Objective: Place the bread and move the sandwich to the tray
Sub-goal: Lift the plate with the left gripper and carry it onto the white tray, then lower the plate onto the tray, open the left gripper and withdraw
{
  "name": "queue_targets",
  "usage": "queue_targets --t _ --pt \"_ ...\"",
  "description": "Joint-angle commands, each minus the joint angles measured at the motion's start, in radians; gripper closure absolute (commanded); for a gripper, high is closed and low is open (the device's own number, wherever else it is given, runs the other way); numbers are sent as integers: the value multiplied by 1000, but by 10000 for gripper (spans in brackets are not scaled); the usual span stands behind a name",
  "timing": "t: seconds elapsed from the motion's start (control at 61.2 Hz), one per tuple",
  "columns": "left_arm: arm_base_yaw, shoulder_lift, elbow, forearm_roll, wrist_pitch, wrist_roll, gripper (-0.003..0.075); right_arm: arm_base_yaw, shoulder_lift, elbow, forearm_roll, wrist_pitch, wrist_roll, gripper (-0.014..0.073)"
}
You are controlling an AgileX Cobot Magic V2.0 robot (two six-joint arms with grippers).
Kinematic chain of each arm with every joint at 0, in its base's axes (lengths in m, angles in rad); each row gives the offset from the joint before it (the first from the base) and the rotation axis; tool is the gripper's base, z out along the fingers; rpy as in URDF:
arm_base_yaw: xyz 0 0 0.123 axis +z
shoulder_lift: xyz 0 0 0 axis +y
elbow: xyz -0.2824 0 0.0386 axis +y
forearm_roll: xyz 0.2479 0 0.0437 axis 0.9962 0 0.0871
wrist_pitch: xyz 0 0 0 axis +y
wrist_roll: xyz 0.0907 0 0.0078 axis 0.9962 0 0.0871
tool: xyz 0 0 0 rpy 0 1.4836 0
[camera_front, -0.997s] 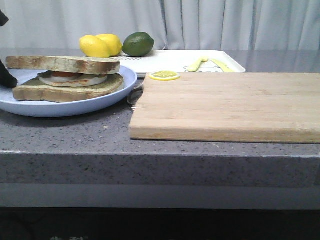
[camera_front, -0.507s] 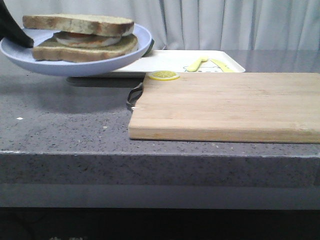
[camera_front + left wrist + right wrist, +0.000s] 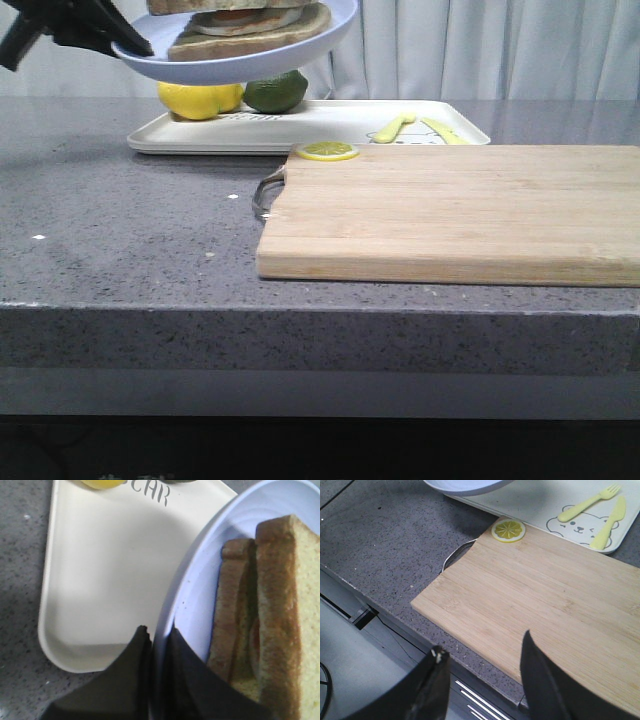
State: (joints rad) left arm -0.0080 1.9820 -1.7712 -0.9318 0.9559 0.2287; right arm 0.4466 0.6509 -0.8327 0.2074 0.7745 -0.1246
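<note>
My left gripper [image 3: 130,45] is shut on the rim of the pale blue plate [image 3: 240,55], holding it in the air over the left end of the white tray [image 3: 330,120]. On the plate lies the sandwich [image 3: 250,25], with fried egg between toast slices; the bread [image 3: 190,5] forms its top slice. In the left wrist view the fingers [image 3: 135,650] pinch the plate [image 3: 200,595] rim, with the sandwich [image 3: 270,620] beside them and the tray [image 3: 110,580] below. My right gripper [image 3: 482,645] hangs open and empty over the table's front edge.
A wooden cutting board [image 3: 450,210] lies in front of the tray, a lemon slice [image 3: 328,151] on its far left corner. Two lemons [image 3: 195,98] and an avocado [image 3: 275,92] sit on the tray's far left, yellow cutlery [image 3: 395,127] on its right.
The left gripper has lifted the plate with the sandwich off the table and carried it up and rightward, over the tray. The right arm is still.
</note>
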Motion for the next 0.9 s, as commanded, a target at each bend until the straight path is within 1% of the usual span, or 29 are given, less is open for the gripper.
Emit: queue_targets --t 0.0,0.082,0.163,0.245,0.376,0.621,0.703,0.785,0.883 --pt "-18 -6 -109 -43 -8 -128 741 -8 -3 -26 3 -64 -3 233" --pt "-30 42 -175 19 7 -208 741 -8 -3 -26 3 -64 -3 233" --pt "-37 87 -224 40 31 -253 740 -8 -3 -26 3 -64 -3 233" --pt "-46 115 -254 40 40 -257 740 -8 -3 -26 3 -64 -3 233" --pt "-43 127 -256 35 41 -280 740 -8 -3 -26 3 -64 -3 233" --pt "-41 129 -256 71 53 -286 739 -8 -3 -26 3 -64 -3 233" --pt "-41 129 -256 103 64 -286 738 -8 -3 -26 3 -64 -3 233" --pt "-41 130 -256 138 74 -286 711 -8 -3 -26 3 -64 -3 233" --pt "-41 130 -256 148 82 -286 621 -8 -3 -26 3 -64 -3 233"
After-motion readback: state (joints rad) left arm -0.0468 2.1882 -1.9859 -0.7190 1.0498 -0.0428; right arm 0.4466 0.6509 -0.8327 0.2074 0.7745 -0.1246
